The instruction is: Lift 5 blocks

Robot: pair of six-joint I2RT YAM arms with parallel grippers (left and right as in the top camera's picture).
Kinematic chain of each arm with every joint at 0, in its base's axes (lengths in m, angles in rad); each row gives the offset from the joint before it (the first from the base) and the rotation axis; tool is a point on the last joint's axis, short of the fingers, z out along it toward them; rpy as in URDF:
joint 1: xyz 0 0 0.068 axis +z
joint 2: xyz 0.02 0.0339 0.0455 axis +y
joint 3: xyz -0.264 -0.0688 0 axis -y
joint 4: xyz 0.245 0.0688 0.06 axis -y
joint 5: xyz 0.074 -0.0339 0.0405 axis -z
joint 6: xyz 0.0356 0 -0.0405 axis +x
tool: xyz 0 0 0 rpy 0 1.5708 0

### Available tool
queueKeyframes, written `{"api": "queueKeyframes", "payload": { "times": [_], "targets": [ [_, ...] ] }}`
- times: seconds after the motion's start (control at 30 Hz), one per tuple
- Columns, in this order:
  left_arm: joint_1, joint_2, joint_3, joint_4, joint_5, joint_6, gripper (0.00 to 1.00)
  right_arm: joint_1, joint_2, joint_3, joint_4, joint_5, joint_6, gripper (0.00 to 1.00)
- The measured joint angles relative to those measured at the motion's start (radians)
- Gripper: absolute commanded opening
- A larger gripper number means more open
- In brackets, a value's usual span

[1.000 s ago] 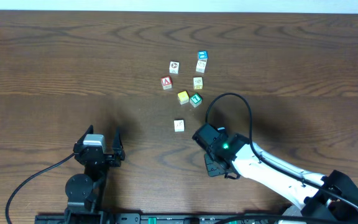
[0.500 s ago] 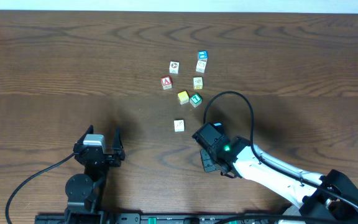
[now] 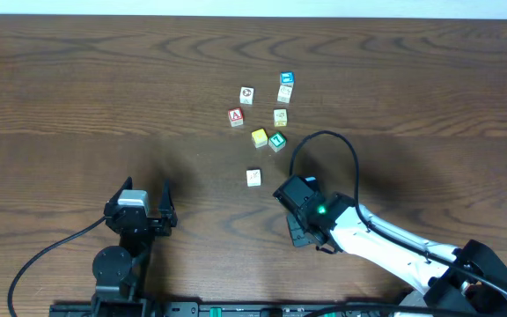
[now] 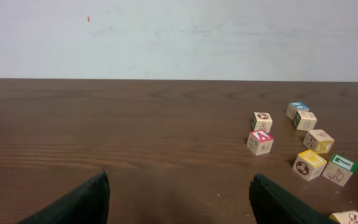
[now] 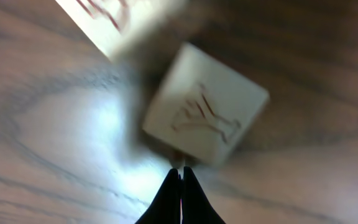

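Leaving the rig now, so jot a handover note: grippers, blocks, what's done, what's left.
Left gripper: open, empty.
Right gripper: shut, empty, tips right at a cream block, another close beside it; contact unclear.
Seven more lie close together beyond it, including green T, yellow and red A. All sit on the table.
Done: nothing is off the table now.
Left: the lifts, probably all five; the right gripper must open before it can grasp.
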Motion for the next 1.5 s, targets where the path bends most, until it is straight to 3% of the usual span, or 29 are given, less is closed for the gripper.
{"api": "queueKeyframes", "payload": {
  "times": [0.33,0.87,1.5],
  "targets": [
    [0.0,0.0,0.0,0.0,0.0,0.0,0.73,-0.003,0.0,-0.001,-0.012,0.01,0.084,0.02],
    [0.0,0.0,0.0,0.0,0.0,0.0,0.72,-0.095,0.0,-0.001,0.057,0.036,0.075,0.01],
    [0.0,0.0,0.0,0.0,0.0,0.0,0.73,-0.009,0.0,-0.002,0.104,-0.001,0.073,0.01]
  ]
}}
